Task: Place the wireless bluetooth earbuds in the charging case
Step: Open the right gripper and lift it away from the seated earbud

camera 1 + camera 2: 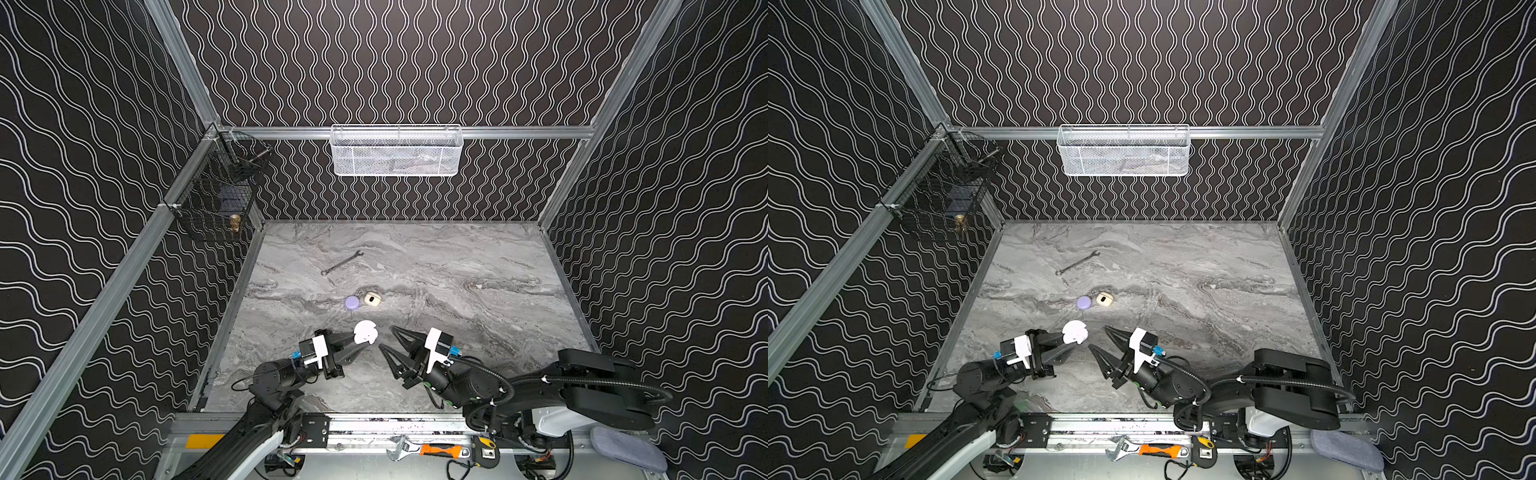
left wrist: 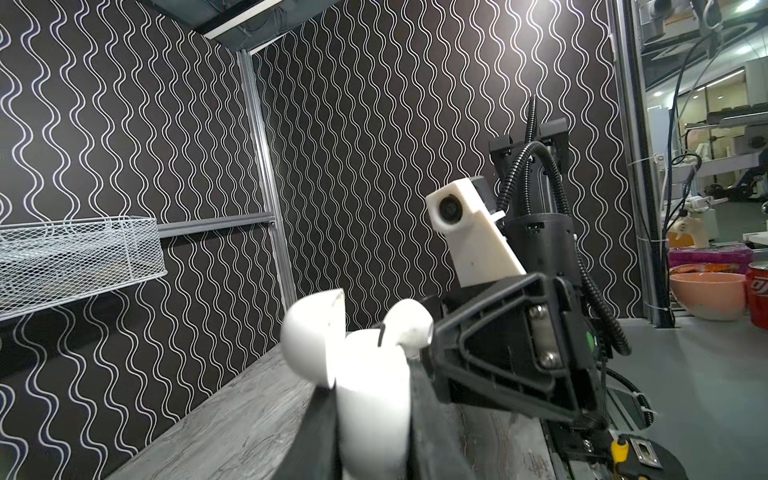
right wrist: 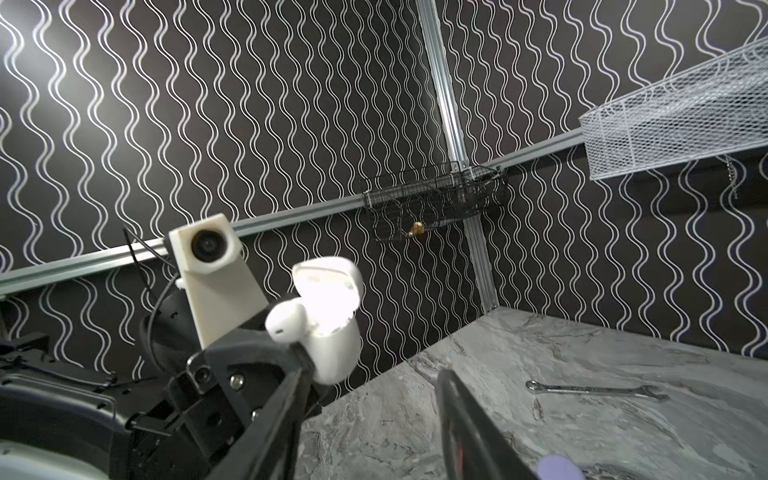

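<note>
Above the grey marble-patterned tabletop, open far right of the white hinged plastic charging case, the left gripper clamps that case lid-up, the right gripper stands spread and empty just beside it, and a white short-stemmed earbud sits in the case's mouth.

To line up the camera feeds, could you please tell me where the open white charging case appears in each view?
In a top view: charging case, below centre, held by the left gripper.
In a top view: same place, shifted slightly left.
Left wrist: foreground, close up, lid open.
Right wrist: beside the left arm's white camera mount.
Shared landmark: the white mesh basket on the back wall rail.
</note>
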You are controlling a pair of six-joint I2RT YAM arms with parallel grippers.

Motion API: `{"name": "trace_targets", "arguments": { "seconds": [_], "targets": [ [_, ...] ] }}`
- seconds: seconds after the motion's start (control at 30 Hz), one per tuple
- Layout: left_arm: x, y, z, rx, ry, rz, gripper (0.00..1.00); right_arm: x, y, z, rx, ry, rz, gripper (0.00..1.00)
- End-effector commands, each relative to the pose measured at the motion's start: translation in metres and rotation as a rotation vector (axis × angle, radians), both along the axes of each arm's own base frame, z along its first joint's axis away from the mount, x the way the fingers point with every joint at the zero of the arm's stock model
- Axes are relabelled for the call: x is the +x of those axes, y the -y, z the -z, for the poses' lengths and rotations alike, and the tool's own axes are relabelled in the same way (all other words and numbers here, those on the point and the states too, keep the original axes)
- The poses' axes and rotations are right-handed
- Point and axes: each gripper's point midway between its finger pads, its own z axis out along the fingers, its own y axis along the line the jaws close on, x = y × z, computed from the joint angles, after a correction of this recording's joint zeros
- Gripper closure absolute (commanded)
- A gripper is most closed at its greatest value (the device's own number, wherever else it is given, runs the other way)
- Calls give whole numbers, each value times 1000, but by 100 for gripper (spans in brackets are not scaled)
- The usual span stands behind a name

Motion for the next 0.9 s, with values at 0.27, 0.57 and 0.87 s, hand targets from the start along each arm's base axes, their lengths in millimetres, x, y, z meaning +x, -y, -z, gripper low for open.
{"name": "trace_targets", "arguments": {
  "seconds": [0.27, 0.57, 0.87],
  "targets": [
    [0, -1, -5, -6, 28, -9, 100, -7, -25, -14, -48, 11, -57, 30],
    [-3, -2, -9, -7, 41, -13, 100, 17, -22, -3, -61, -55, 80, 48],
    [-3, -3, -9, -9, 42, -17, 100, 20, -10, -1, -33, -66, 109, 60]
  ]
}}
